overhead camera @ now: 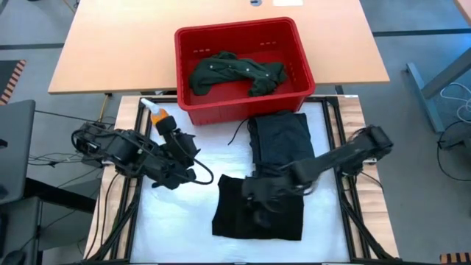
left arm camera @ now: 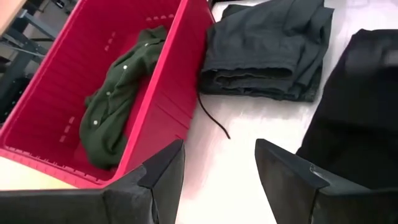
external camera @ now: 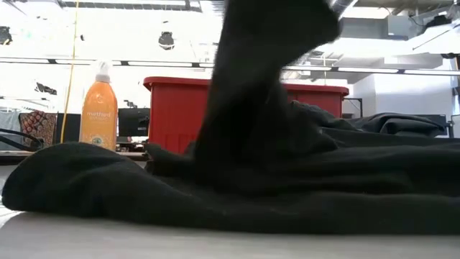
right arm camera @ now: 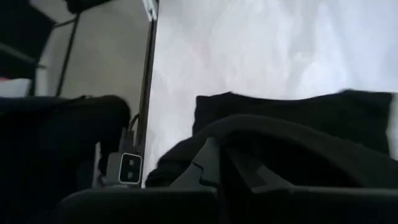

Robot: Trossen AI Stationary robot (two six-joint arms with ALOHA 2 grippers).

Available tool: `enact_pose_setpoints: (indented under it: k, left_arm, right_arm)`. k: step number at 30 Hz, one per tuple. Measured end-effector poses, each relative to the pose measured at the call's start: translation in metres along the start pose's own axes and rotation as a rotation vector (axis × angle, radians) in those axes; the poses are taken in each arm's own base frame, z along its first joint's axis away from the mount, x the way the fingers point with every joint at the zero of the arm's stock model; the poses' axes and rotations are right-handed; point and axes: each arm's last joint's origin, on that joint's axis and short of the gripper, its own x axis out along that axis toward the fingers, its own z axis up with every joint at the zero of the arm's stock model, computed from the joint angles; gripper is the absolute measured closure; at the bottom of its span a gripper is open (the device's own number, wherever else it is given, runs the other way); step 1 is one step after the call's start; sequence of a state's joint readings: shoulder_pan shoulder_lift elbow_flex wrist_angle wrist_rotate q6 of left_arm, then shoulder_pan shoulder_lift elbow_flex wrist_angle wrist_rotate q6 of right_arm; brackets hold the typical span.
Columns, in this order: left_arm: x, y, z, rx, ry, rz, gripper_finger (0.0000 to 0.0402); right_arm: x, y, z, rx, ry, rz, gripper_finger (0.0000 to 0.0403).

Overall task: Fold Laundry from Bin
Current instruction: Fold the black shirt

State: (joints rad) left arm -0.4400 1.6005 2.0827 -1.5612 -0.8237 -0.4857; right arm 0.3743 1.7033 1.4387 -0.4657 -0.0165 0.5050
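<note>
Three garments in sight, one bin, one bottle, two arms.
Red bin (overhead camera: pixel 243 66) at the table's far edge holds one dark green buttoned shirt (overhead camera: pixel 235 72). In front of it lies one folded navy piece (overhead camera: pixel 280 140), and nearer still one black piece (overhead camera: pixel 257 210) spread on the white table (overhead camera: pixel 176 221). Right gripper (overhead camera: pixel 259 193) is up over the black piece, fingers shut; grip on cloth can't be confirmed. Left gripper (overhead camera: pixel 176 143) waits beside the orange bottle (overhead camera: pixel 154 112), fingers parted, holding nothing.
</note>
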Motion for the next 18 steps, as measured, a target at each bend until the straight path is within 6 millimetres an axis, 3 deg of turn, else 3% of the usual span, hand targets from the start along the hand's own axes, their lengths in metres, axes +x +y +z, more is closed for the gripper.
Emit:
enact_pose_setpoints:
  k: [4,10,14,18]
  left_arm:
    - [0.001,-0.001,0.000,0.010,0.005,-0.004,0.0214]
    - [0.001,-0.002,0.000,0.013,0.006,-0.004,0.0214]
    - [0.001,-0.002,0.000,0.026,0.008,-0.003,0.0214]
    - [0.001,-0.001,0.000,0.050,0.006,0.001,0.0214]
  right_arm:
    - [0.040,-0.022,0.003,0.034,0.036,0.041,0.0370]
    - [0.070,-0.051,0.010,0.078,0.053,-0.023,0.0363]
    - [0.070,-0.058,0.017,0.062,0.044,-0.020,0.0339]
    - [0.052,-0.052,0.030,0.024,0.002,0.003,0.0298]
